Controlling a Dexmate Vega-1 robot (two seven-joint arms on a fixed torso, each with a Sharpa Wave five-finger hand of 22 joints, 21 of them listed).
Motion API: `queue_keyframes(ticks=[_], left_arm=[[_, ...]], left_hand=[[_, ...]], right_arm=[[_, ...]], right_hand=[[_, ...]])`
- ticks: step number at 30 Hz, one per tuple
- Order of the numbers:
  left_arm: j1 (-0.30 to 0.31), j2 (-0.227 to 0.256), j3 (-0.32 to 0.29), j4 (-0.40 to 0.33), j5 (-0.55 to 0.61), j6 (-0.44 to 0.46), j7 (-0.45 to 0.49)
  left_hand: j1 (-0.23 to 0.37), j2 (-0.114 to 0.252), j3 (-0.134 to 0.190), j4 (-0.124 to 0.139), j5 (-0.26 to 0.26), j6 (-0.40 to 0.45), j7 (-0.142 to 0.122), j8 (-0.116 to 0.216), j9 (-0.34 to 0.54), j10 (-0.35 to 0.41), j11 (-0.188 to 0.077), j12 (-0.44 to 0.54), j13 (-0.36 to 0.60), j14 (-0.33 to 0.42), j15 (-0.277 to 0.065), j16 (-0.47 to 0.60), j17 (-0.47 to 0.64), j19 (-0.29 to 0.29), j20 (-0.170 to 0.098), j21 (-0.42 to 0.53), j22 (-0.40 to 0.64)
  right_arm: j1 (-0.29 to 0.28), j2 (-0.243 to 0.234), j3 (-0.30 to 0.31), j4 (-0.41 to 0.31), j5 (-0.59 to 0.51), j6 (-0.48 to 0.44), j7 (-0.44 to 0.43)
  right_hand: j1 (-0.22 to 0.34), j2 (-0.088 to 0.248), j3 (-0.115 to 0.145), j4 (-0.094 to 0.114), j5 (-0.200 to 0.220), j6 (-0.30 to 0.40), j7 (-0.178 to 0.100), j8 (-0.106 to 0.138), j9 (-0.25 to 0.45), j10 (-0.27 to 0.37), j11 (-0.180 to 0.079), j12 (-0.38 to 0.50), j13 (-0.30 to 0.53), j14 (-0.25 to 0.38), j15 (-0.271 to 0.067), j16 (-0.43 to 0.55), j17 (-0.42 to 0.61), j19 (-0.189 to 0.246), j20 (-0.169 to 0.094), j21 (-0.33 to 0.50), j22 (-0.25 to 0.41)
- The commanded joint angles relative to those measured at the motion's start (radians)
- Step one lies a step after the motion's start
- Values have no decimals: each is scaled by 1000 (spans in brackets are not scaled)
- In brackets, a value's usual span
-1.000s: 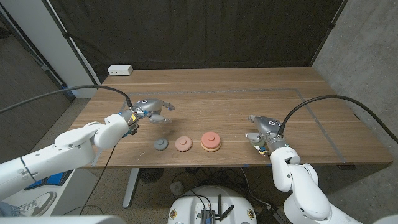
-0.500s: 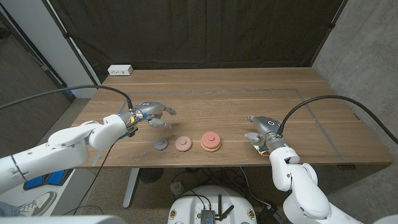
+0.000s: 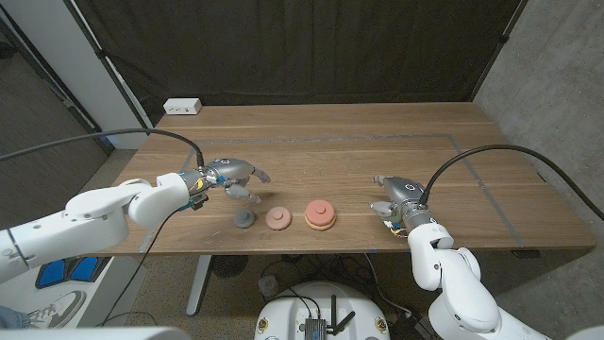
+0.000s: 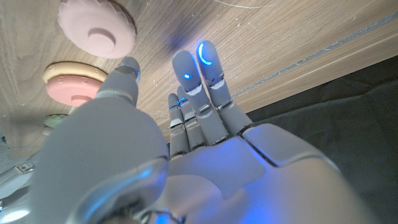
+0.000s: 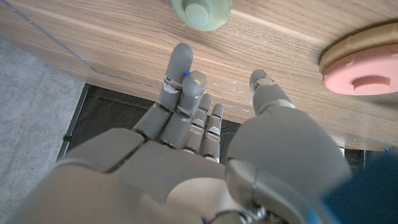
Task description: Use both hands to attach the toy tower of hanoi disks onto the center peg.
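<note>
Left hand (image 3: 236,178) empty, fingers apart, above bench (image 3: 340,142), at 11 o'clock from grey disk (image 3: 244,219). Pink disk (image 3: 277,218) beside it; stack (image 3: 320,214) further right. Right hand (image 3: 392,196) empty, fingers apart, at 3 o'clock from stack. Advice: lower left hand straight over grey disk, pinch rim evenly.

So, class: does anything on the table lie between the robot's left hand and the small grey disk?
Nothing visible does. The left hand hovers just behind the grey disk, with bare table between them. The pink disk sits beside it, off that path.
</note>
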State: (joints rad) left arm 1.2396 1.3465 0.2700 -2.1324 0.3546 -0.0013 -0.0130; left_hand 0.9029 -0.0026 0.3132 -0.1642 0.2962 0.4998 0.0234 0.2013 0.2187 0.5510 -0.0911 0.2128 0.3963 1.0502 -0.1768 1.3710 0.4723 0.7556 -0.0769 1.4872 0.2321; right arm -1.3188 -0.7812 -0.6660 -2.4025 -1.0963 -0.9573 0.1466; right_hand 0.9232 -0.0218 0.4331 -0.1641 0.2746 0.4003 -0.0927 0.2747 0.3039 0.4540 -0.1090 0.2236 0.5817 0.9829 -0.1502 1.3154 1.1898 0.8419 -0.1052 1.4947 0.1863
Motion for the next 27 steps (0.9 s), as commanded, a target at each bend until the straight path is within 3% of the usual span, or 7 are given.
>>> queue_keyframes(ticks=[1,11,20,27], left_arm=[[-5,9,2,18,4,-94,-35],[-25,10,13,19,13,-126,-97],[-80,-4,47,14,56,-132,-189],[-128,-31,80,19,96,-146,-248]], left_hand=[[3,-11,6,-1,5,3,-5,5,3,-2,-4,4,5,-3,-43,8,2,-5,-129,7,-1],[2,-21,2,0,5,-17,-3,-3,2,-32,4,-10,1,-10,-43,8,-1,-17,-129,10,-7],[11,-44,-5,-1,4,-121,10,-25,-3,-136,38,-33,-10,-40,-43,0,-10,-46,-129,11,-21],[31,-57,-8,-4,4,-210,43,-28,-7,-201,63,-33,-19,-64,-43,-5,-17,-69,-129,15,-25]], right_arm=[[12,1,-14,0,-23,-7,25],[15,8,-22,1,-49,-5,48],[13,17,-22,0,-76,-1,71],[8,27,-16,0,-92,8,83]], right_hand=[[6,10,7,4,10,11,-4,2,4,9,0,-4,4,9,-68,-7,3,0,-108,9,-1],[6,11,6,4,12,14,-5,1,4,10,-1,-5,5,5,-68,-15,-2,-1,-108,10,-1],[7,12,6,4,13,15,-5,0,4,11,-1,-6,7,8,-68,-15,-1,-1,-108,10,-1],[6,13,5,4,14,15,-6,-1,4,12,0,-7,7,6,-68,-20,-4,-1,-108,11,0]])
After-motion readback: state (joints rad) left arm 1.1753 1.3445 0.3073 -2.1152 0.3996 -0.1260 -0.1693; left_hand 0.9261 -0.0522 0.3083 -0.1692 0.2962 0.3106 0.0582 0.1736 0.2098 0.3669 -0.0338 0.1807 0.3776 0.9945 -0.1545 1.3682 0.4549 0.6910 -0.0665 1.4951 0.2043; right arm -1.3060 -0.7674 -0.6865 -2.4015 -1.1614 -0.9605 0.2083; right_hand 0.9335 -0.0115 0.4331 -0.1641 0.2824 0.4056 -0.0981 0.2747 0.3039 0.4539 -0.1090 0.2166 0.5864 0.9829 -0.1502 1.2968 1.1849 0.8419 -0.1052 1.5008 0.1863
